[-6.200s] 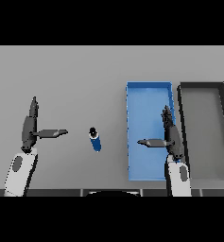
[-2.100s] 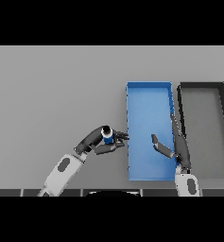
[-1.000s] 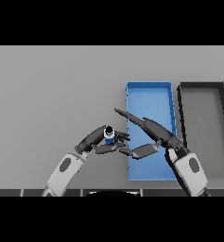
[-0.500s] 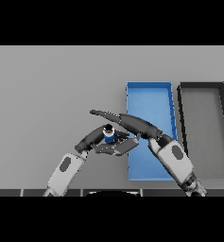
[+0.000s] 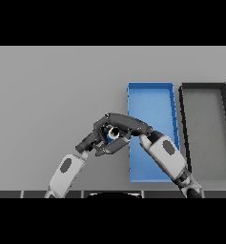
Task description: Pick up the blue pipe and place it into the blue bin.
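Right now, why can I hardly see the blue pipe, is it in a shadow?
In the head view it isn't shadow: the left hand and right hand crowd around the blue pipe, so only a bit of it peeks out. The light is flat and even on the grey table, with no glare; the blue bin shows plainly.

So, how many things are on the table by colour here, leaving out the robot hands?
Blue: 2, the blue pipe and the blue bin
Black: 1, the black bin
Total: 3
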Controlling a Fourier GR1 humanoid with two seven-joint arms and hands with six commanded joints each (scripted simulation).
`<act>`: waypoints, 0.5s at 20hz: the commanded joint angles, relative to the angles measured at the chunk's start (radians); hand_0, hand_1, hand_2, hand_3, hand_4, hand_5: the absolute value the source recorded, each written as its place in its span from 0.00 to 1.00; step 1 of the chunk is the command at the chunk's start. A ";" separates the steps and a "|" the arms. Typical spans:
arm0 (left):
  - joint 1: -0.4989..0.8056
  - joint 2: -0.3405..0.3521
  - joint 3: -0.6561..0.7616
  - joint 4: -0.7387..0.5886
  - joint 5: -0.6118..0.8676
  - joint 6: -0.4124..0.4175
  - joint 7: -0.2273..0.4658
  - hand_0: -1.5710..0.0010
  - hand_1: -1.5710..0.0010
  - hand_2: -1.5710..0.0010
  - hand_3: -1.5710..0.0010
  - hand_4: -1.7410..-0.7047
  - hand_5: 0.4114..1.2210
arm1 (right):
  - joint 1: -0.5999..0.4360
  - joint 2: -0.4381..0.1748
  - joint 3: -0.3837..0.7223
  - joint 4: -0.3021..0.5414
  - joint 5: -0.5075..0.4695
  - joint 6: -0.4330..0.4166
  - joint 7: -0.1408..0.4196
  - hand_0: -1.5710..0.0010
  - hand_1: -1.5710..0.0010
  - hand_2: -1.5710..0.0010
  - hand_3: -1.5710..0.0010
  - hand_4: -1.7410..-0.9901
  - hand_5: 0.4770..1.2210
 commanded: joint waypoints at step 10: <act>0.036 -0.045 0.038 -0.030 0.002 -0.079 0.031 0.00 0.00 0.00 0.09 0.01 1.00 | 0.018 -0.031 0.075 -0.004 -0.026 -0.071 -0.175 0.03 0.03 0.03 0.06 0.03 0.90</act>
